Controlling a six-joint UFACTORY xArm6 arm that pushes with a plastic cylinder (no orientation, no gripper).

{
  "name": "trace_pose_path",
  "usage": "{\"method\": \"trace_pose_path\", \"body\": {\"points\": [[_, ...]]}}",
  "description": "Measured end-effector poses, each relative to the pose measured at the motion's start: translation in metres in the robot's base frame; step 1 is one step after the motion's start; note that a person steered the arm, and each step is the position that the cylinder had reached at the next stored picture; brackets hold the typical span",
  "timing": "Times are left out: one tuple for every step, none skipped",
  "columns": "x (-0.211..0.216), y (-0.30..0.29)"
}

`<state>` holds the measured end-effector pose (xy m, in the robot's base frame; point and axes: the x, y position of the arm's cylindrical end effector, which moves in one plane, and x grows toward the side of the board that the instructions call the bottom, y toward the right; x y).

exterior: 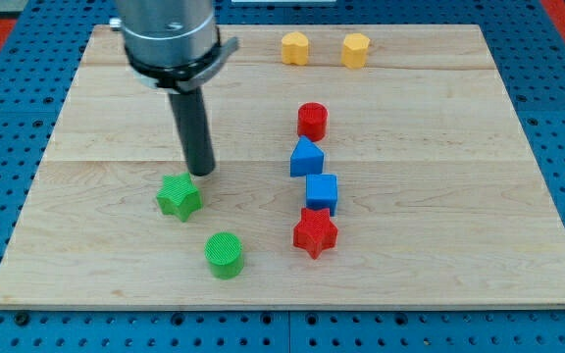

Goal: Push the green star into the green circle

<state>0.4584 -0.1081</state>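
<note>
A: Starting nearest the view's bottom, there's the green circle (pixel 225 255), sitting fairly close to the board's bottom edge (pixel 292 302). That's our landmark and our target.

B: And the green star (pixel 179 196)?

A: Just above the circle and a touch to the view's left, near it but not touching. My tip (pixel 200 172) is right behind the star, at its upper right point, so close I can't tell whether it's touching. It's a bare rod: nothing to open or close, nothing held.

B: So how should the push go?

A: I'd say the line from star to circle runs down and slightly right. The tip looks a shade too far right of that line. Push from here and the star may slide off left and miss. Better to shift the tip to the star's upper left, then drive through its centre, slowly, since star points tend to twist.

B: Room to work?

A: Plenty to the circle's left, bare wood. Below it there's little margin before the edge, so a hard shove risks carrying both blocks off.

B: Neighbours?

A: To the circle's right, well apart: red star (pixel 315 232), then blue cube (pixel 322 192), a blue block (pixel 306 157), red cylinder (pixel 312 120). Farthest up, two yellow blocks (pixel 295 47) (pixel 355 49). None in the path.
</note>
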Motion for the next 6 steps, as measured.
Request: {"method": "trace_pose_path", "body": {"points": [[0.034, -0.003], [0.060, -0.003], [0.044, -0.020], [0.028, -0.061], [0.062, -0.073], [0.079, -0.029]]}}
